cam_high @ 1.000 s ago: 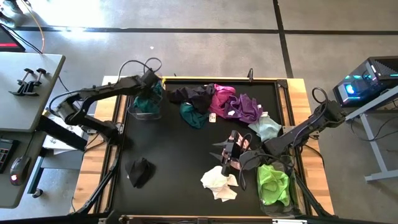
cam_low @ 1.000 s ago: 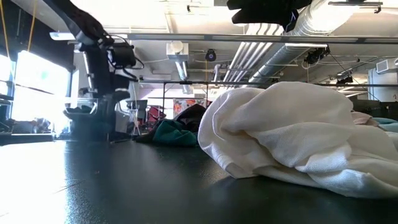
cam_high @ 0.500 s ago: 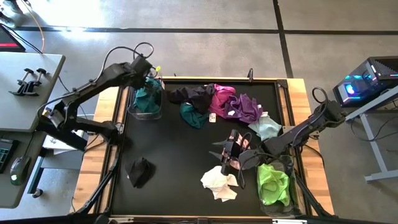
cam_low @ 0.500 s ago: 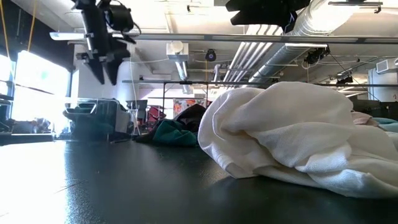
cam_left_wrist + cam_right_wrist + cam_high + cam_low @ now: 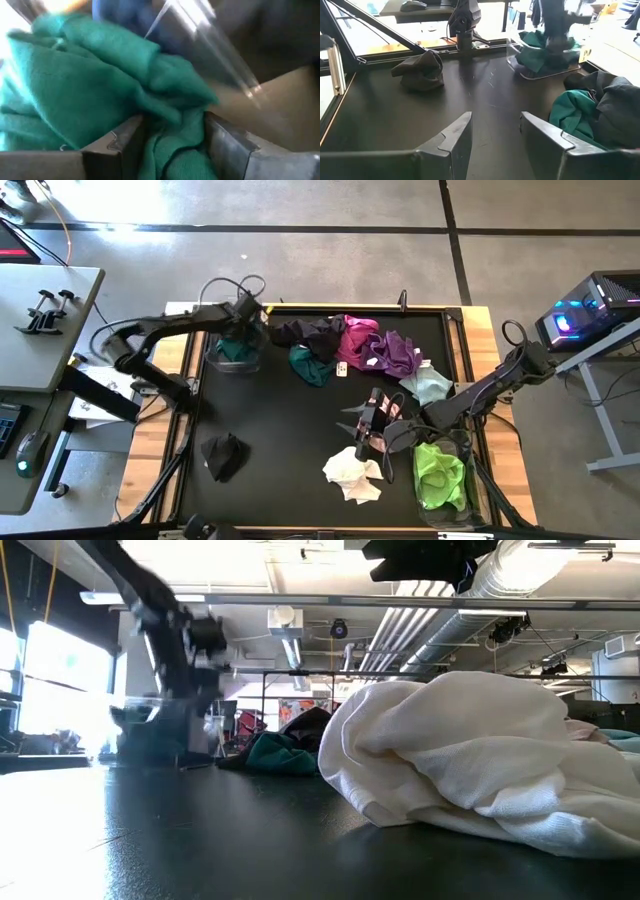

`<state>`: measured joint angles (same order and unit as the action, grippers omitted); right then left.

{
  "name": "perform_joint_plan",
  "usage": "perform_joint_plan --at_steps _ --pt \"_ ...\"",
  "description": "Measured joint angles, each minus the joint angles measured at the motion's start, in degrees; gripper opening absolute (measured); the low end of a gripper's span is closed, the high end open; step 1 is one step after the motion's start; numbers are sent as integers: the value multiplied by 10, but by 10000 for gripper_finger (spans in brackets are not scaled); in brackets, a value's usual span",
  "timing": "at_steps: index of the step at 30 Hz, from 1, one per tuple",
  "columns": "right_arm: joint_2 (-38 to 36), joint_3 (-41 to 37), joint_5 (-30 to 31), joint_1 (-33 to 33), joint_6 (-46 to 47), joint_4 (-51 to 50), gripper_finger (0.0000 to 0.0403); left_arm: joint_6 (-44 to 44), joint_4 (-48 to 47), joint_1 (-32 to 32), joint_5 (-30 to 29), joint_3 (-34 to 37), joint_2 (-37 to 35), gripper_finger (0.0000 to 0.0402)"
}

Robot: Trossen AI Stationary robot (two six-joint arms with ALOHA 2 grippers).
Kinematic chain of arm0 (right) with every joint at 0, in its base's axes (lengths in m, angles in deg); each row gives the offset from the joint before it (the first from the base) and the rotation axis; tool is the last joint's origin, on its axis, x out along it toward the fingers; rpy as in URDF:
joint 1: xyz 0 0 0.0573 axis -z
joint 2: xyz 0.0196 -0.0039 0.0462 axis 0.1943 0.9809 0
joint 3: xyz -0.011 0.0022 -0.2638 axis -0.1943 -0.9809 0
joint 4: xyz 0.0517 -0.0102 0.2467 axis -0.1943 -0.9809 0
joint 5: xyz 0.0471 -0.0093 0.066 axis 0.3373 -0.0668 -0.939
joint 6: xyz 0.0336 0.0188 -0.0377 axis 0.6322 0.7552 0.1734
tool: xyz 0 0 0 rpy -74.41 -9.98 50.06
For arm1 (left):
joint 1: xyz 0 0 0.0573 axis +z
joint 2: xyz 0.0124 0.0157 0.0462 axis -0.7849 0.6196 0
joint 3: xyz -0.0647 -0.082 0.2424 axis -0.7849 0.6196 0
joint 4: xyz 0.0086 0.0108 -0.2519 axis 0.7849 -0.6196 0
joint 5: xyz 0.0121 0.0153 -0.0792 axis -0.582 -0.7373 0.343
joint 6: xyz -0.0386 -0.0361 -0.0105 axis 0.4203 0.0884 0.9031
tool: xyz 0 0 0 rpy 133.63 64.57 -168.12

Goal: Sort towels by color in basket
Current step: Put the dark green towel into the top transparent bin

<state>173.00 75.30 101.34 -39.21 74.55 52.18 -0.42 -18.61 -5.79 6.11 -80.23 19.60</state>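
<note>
Teal towels fill the far-left bin, lime ones the near-right; most towels remain loose. Left gripper straddles teal cloth, fingers apart; right gripper waits open, empty.

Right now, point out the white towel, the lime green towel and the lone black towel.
white towel [image 5: 352, 473], high view, its crumpled middle.
lime green towel [image 5: 440, 475], high view, centre of the bundle.
black towel [image 5: 224, 453], high view, top of the heap.

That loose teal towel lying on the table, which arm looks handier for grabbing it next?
Probably the right. Its tool hangs open and empty over the mat, facing the loose teal towel. The left tool is down in the clear bin, teal cloth between its fingers.
</note>
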Motion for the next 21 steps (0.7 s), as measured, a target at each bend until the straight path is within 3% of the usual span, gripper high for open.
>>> perform_joint_plan --at_steps 7,16,21 --pt "0 0 2 1 3 -2 161 -11 -21 17 -15 -7 8 160" --pt "0 0 2 3 3 -2 161 -9 -127 18 -32 -68 -111 154" --pt "0 0 2 3 3 -2 161 -13 -115 17 -12 -69 -152 154"
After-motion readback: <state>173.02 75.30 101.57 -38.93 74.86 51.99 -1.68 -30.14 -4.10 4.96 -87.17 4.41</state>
